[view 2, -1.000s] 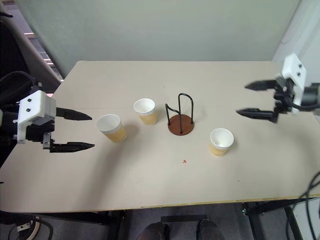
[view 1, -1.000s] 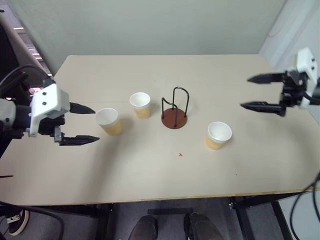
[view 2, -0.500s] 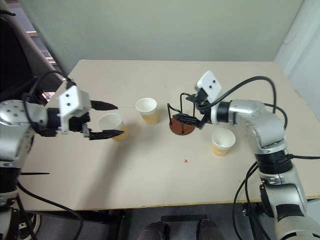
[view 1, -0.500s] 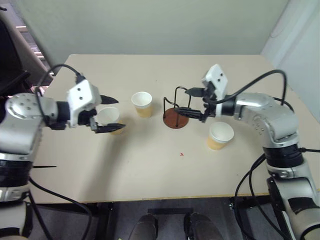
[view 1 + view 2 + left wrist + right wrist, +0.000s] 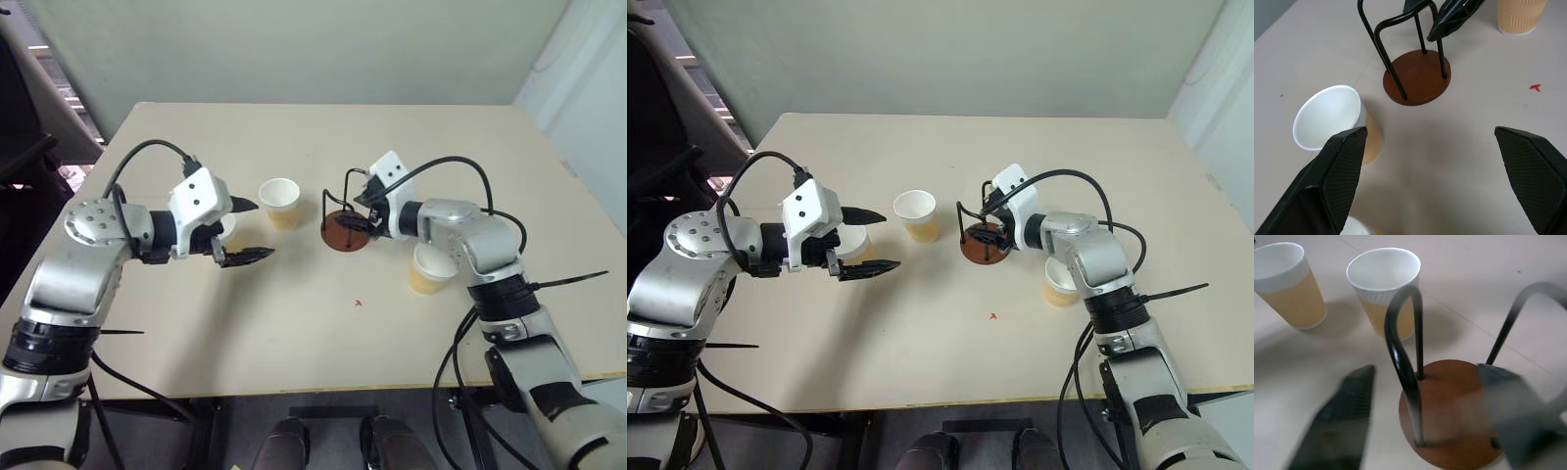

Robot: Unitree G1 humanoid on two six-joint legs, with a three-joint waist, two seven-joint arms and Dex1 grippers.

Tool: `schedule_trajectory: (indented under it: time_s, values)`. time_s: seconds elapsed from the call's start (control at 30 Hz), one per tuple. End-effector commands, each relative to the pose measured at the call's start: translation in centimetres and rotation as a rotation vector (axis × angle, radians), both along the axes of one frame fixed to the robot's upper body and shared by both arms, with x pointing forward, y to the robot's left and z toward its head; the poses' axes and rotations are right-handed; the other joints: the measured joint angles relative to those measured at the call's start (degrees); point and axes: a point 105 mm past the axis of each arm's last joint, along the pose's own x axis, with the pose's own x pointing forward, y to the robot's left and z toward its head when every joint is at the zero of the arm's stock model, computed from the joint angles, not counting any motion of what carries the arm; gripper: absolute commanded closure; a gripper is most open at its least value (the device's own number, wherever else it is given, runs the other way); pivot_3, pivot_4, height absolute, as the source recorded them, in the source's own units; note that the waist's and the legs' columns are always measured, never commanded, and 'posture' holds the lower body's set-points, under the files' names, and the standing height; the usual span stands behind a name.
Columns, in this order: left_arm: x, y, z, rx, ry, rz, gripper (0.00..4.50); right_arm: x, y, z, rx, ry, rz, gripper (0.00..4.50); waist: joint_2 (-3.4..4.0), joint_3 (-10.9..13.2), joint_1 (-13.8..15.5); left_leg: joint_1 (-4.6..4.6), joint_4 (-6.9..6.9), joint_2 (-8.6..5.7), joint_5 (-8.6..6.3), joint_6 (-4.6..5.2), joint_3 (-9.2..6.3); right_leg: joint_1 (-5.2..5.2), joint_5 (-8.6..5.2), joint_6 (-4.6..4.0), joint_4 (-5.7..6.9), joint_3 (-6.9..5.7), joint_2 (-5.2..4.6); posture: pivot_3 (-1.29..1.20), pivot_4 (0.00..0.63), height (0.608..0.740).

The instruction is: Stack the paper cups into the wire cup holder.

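Both claws have swung inward since a second ago. The left claw [image 5: 245, 231] gapes empty high above the nearest cup [image 5: 227, 233]; centre it before closing. The right claw [image 5: 359, 210], half-open and empty, straddles the holder [image 5: 345, 230] mid-worktop [image 5: 323, 333]; steady it.

Free room and obstacles. The wire cup holder [image 5: 345, 217] stands mid-table, with the right gripper [image 5: 355, 211] at its loops, blocking approach from the right. One paper cup [image 5: 279, 203] stands just left of it, another [image 5: 850, 245] below the left gripper's [image 5: 247, 231] spread fingers, a third [image 5: 427, 270] beneath the right forearm. The near tabletop [image 5: 323, 343] lies open.
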Motion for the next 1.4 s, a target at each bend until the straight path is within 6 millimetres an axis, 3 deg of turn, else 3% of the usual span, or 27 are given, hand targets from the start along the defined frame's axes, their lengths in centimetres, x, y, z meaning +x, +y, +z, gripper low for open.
schedule_trajectory:
  time_s: [0.03, 0.2, 0.33, 0.47, 0.57, 0.7, 0.83, 0.9, 1.23, 1.4]
  values:
    - [-0.4, 0.1, 1.3, 0.003, -0.049, 0.001, 0.00, -0.1, 0.4, 2.3, 0.028, -0.071, 0.030, 2.71, 0.00, 0.0, 0.0, 0.00, 0.00, 0.00, 0.00, 0.00, 0.00, 0.00, 0.00, 0.00, 0.01, 0.00, 0.00, 0.00, 0.150, 0.740]
    - [-0.6, 0.1, 1.5, 0.017, -0.044, -0.021, 0.00, -1.5, 0.7, 3.1, 0.048, -0.073, 0.120, 4.48, -0.01, 0.0, 0.1, -0.01, 0.00, 0.00, 0.01, -0.02, 0.00, 0.00, 0.01, 0.00, 0.02, 0.00, 0.00, 0.00, 0.150, 0.740]
    - [-1.3, -0.4, 1.8, 0.030, -0.011, -0.095, 0.00, -3.5, 0.3, 4.0, 0.039, -0.086, 0.233, 4.48, -0.01, 0.0, 0.2, -0.08, -0.01, 0.00, 0.01, -0.03, 0.00, -0.03, 0.01, 0.00, -0.02, -0.01, 0.00, 0.00, 0.150, 0.740]
    - [-3.1, -1.3, 1.7, 0.062, 0.069, -0.246, 0.00, -7.8, -0.5, 4.3, -0.031, -0.131, 0.482, 4.48, -0.02, 0.0, 0.5, -0.21, 0.00, -0.02, 0.01, -0.02, -0.02, -0.06, 0.01, 0.02, -0.08, -0.03, 0.00, 0.00, 0.150, 0.740]
    - [-4.1, -1.8, 0.9, 0.118, 0.127, -0.338, 0.00, -11.2, -1.4, 3.5, -0.108, -0.121, 0.678, 4.48, -0.03, 0.0, 0.6, -0.26, -0.01, -0.03, -0.01, -0.02, -0.01, -0.06, 0.03, 0.06, -0.08, -0.01, 0.00, 0.00, 0.150, 0.740]
    - [-5.3, -1.9, -0.8, 0.202, 0.210, -0.421, 0.00, -13.1, -2.6, 1.1, -0.251, -0.105, 0.818, 4.48, -0.06, 0.0, 0.3, -0.18, 0.04, 0.00, -0.01, -0.01, 0.04, -0.05, 0.06, 0.10, -0.08, 0.07, 0.00, 0.00, 0.150, 0.740]
    - [-5.7, -1.5, -1.6, 0.257, 0.245, -0.447, 0.00, -13.0, -3.3, 0.2, -0.318, -0.166, 0.894, 4.48, -0.06, 0.0, -0.1, -0.04, 0.00, 0.02, -0.02, 0.03, 0.06, -0.04, 0.18, 0.07, 0.05, 0.14, 0.01, 0.00, 0.150, 0.740]
    - [-5.7, -1.5, -1.6, 0.256, 0.242, -0.447, 0.00, -13.0, -3.5, 0.0, -0.332, -0.178, 0.919, 4.48, -0.06, 0.0, 0.0, -0.02, -0.02, 0.03, -0.27, 0.64, 0.06, -0.04, 0.32, 0.01, 0.07, 0.13, 0.01, 0.00, 0.150, 0.740]
    - [-5.8, -1.5, -1.4, 0.252, 0.230, -0.433, 0.00, -11.7, -3.6, -0.9, -0.399, -0.193, 0.914, 4.48, -0.06, 0.0, 0.0, -0.02, 0.04, 0.03, 0.01, 0.83, 0.07, -0.01, 0.76, -0.14, 0.00, 0.14, 0.01, 0.00, 0.150, 0.740]
    - [-5.6, -1.6, -1.3, 0.244, 0.223, -0.434, 0.00, -11.4, -3.8, -0.7, -0.400, -0.179, 0.905, 2.96, -0.06, 0.0, 0.0, -0.04, 0.02, 0.02, 0.02, 0.83, 0.07, -0.01, 0.77, -0.14, -0.05, 0.13, 0.01, 0.00, 0.150, 0.740]
